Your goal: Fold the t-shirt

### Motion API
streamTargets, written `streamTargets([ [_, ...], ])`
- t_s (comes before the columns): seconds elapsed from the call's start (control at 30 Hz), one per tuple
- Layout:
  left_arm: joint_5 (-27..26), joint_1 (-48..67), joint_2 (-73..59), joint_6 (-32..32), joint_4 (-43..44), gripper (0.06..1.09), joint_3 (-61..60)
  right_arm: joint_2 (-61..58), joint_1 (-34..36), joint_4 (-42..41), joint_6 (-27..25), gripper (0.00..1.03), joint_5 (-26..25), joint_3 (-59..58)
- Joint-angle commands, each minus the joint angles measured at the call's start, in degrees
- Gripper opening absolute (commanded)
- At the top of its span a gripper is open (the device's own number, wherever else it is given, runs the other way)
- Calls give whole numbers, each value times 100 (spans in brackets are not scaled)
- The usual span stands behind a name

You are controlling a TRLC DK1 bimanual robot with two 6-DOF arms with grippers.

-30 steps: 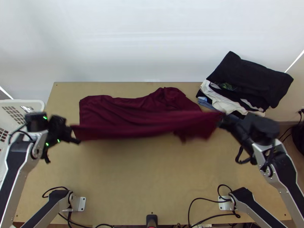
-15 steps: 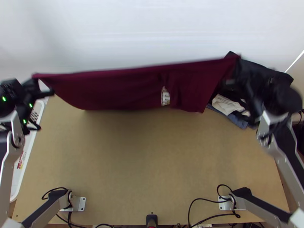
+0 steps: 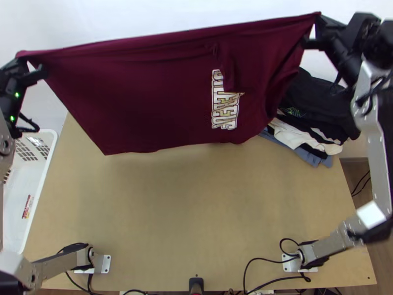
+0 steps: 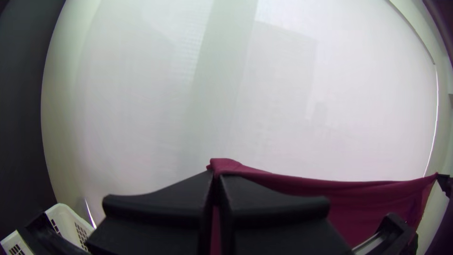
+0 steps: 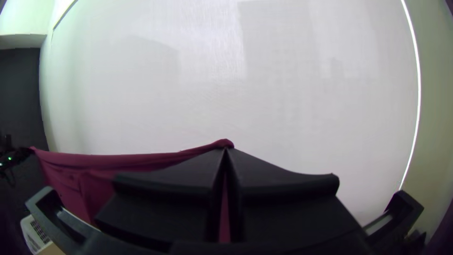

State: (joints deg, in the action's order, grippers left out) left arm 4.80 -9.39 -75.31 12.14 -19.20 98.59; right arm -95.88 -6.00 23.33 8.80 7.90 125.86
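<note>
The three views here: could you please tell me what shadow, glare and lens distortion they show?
Top view: a soft shadow on the table below the raised maroon t-shirt; left wrist view: the edges of the white backdrop bow outward, with a greyer band down it; right wrist view: a glaring bright strip looks bent.

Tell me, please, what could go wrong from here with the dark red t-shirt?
The left fingers and right fingers pinch the t-shirt at opposite ends, so one end might slip out. Its side near the clothes pile could drag against it when lowered. The flap hanging over the lettering might set into a crease.
</note>
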Motion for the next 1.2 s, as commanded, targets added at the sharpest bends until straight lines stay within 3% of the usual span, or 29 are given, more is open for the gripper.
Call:
streamTargets([
  [0.0, 162, -134, -327, 342, -154, 9, 600, -388, 398, 172, 834, 3, 423, 712],
  [0.1, 171, -142, -476, 394, -260, 9, 1005, -362, 415, 163, 1063, 3, 475, 852],
  [0.37, 338, -248, -37, 403, 74, 9, 1550, 816, 705, -514, 1098, 3, 484, 712],
  [0.63, 329, -125, 1044, 860, -93, 9, 1822, 2310, 1303, -628, 1063, 3, 994, 553],
  [0.87, 338, -116, 2293, 930, -93, 9, 1752, 3769, 1312, 5, 834, 3, 1003, 44],
  [1.0, 302, -107, 2723, 930, -541, 9, 1620, 4068, 1294, 717, 790, 3, 994, -36],
  [1.17, 250, -37, 3479, 895, -804, 9, 346, 4490, 1215, 1051, 817, 3, 1003, -1011],
])
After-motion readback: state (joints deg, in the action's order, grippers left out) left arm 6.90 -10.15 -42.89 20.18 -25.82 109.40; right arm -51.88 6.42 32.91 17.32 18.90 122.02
